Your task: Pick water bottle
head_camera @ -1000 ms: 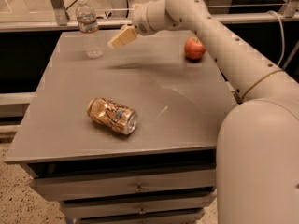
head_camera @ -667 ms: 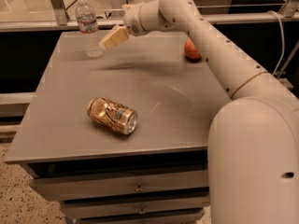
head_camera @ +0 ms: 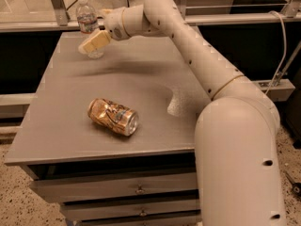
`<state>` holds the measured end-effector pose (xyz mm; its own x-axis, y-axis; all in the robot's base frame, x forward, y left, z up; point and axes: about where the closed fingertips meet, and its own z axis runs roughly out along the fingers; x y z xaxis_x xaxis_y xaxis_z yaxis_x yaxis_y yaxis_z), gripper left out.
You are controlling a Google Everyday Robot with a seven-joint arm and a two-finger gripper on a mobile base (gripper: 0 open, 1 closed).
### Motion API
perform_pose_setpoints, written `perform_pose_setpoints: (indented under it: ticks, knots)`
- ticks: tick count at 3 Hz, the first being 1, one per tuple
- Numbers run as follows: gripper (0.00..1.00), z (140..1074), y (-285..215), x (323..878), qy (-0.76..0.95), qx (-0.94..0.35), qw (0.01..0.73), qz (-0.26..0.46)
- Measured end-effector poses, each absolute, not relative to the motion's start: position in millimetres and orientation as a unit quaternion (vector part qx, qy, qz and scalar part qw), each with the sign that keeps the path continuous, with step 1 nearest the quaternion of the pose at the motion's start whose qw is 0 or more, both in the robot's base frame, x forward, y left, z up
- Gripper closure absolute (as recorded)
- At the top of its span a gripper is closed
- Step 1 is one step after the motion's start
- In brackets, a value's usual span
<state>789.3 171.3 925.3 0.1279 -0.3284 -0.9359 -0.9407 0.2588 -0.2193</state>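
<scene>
- The crushed golden can [head_camera: 113, 117] lies on its side near the front of the surface [head_camera: 141, 79], well apart from the reach.
- At the far left corner the open hand [head_camera: 91, 36] sits level with the lower body of the upright water bottle [head_camera: 86, 20], apparently lined up to close on it.

1 water bottle [head_camera: 86, 19], 1 can [head_camera: 113, 117], 1 end effector [head_camera: 91, 39] beside bottle.

The hand [head_camera: 93, 41] has travelled left over the far end of the surface [head_camera: 66, 126] — from a position right of the bottle [head_camera: 86, 17] to one overlapping its lower body. The arm [head_camera: 188, 46] has swung left with it — the red fruit is now hidden behind it.
</scene>
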Motion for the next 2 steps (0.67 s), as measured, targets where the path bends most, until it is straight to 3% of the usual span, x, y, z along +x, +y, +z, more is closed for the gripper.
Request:
perform_pose_setpoints:
  ticks: [1,2]
  knots:
    - [0.16,919.4,190.7,787.8,0.594,-0.522,0.527,0.31]
    - [0.39,916.1,195.2,795.2,0.606,-0.501,0.538,0.305]
